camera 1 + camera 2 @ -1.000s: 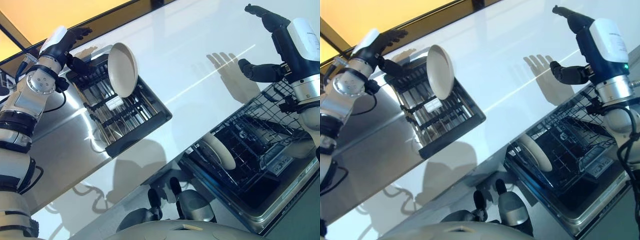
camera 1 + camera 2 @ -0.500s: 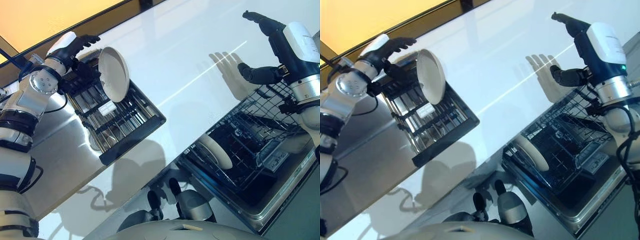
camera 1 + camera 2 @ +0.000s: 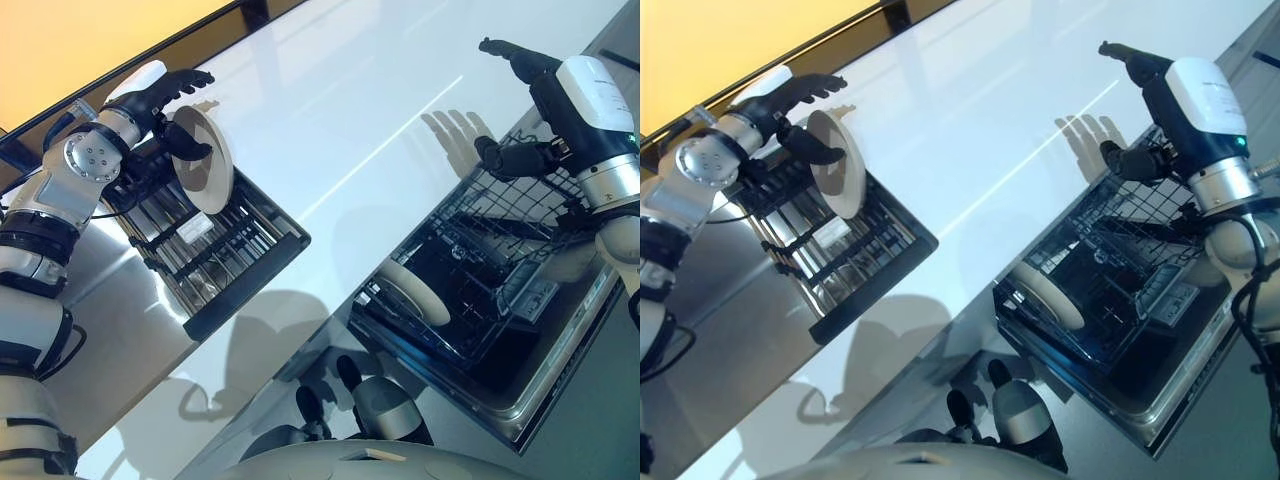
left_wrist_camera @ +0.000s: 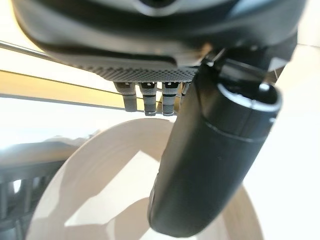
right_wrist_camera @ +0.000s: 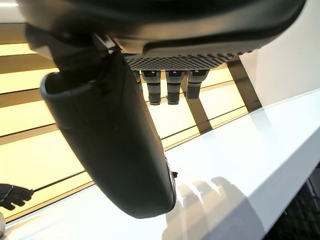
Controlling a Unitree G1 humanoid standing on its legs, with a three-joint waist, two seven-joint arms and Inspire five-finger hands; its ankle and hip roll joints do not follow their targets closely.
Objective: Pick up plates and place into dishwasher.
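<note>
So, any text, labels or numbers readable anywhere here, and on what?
None can be read.
White tag on the dish rack beside the plate: too small to read.
Pale panel in the dishwasher, by its lower rack: blurred, unreadable.
Left hand, right hand: no markings.

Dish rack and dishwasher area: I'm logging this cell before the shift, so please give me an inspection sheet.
Surface: white counter, bare; steel drainboard beside it.
Job's things: one plate standing on edge in the dish rack; a second plate upright in the open dishwasher basket.
Clutter: nothing seen.
Hands: left hand open, thumb in front of the rack plate and fingers behind it, not closed on it; right hand open, raised above the dishwasher, holding nothing.
Cables: black ones looping from both arms.
Surroundings: yellow wall past the counter's dark edge.
</note>
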